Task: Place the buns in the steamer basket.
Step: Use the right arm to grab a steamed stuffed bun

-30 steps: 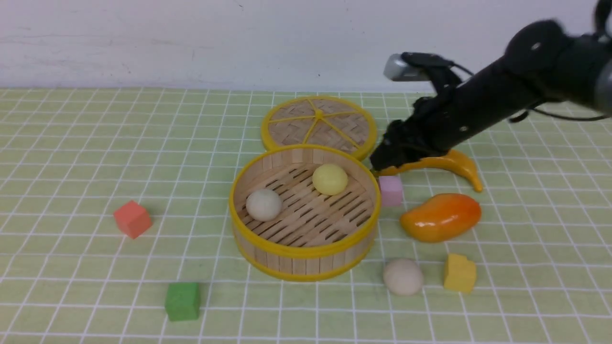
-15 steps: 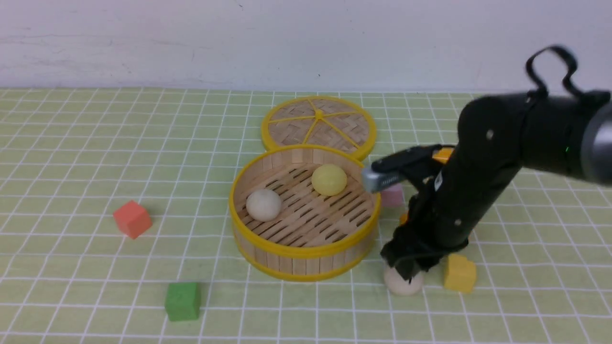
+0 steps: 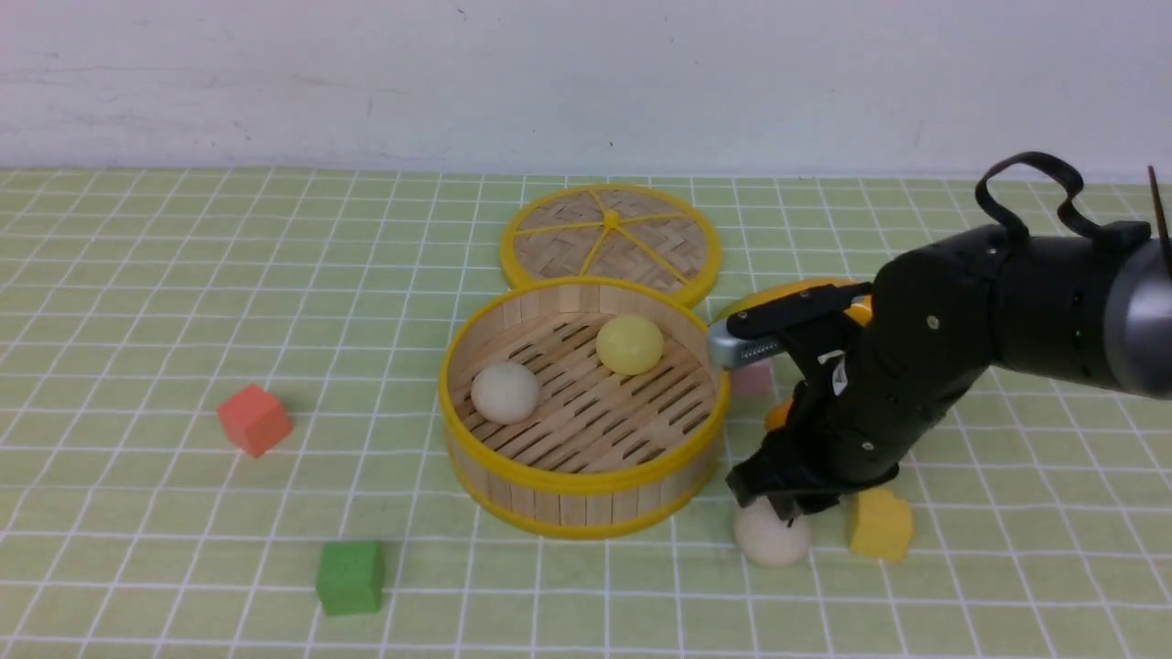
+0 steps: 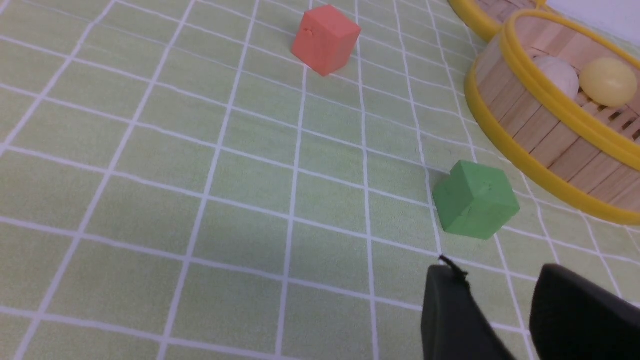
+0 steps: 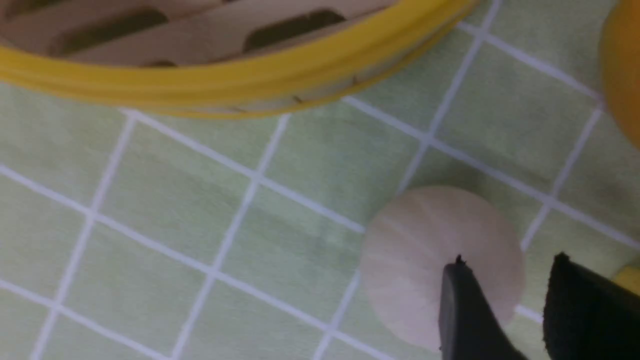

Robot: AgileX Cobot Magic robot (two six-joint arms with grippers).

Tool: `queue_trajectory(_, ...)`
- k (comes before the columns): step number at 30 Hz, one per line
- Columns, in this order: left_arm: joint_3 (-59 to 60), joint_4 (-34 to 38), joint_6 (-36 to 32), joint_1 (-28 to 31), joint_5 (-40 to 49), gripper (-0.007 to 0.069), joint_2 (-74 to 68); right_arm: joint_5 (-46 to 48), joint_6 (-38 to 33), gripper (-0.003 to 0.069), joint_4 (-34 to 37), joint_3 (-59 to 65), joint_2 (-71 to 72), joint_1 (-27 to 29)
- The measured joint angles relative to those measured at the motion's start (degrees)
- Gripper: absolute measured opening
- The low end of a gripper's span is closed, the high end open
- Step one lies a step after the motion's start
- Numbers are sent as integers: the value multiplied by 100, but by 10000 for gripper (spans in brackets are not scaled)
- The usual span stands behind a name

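Note:
The steamer basket (image 3: 586, 490) stands mid-table holding an off-white bun (image 3: 505, 392) and a pale yellow bun (image 3: 630, 344). A third, beige bun (image 3: 772, 542) lies on the cloth off the basket's front right. My right gripper (image 3: 780, 511) is lowered right on top of this bun. In the right wrist view that bun (image 5: 420, 250) sits mostly beside one finger (image 5: 462, 310); the right gripper (image 5: 507, 262) has its jaws apart and grips nothing. My left gripper (image 4: 495, 272) is open and empty over bare cloth, near the green cube (image 4: 475, 197).
The flat woven lid (image 3: 611, 240) lies behind the basket. A yellow cube (image 3: 881, 523) is just right of the third bun. My arm partly hides a pink cube (image 3: 751, 377), an orange mango (image 3: 776, 416) and a banana (image 3: 778, 295). A red cube (image 3: 254, 419) lies at the left.
My right arm swung from behind the basket by the banana, forward and down onto the bun at the front right. Its jaws narrowed. The buns in the basket stayed put.

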State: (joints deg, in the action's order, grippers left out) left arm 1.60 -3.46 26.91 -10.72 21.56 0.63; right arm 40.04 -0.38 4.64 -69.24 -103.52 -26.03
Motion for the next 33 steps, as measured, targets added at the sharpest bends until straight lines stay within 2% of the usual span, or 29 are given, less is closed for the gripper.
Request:
queue_trajectory(18, 0, 0, 0, 0, 0, 238, 0, -149, 160, 236, 540, 0, -239, -20)
queue_trajectory(20, 0, 0, 0, 0, 0, 238, 0, -130, 187, 196, 552, 0, -239, -20)
queue_trajectory(22, 0, 0, 0, 0, 0, 238, 0, -109, 211, 113, 554, 0, -239, -20)
queue_trajectory(26, 0, 0, 0, 0, 0, 238, 0, -64, 216, 6, 594, 0, -239, -20)
queue_trajectory(33, 0, 0, 0, 0, 0, 238, 0, 55, 216, 1, 617, 0, 34, -20)
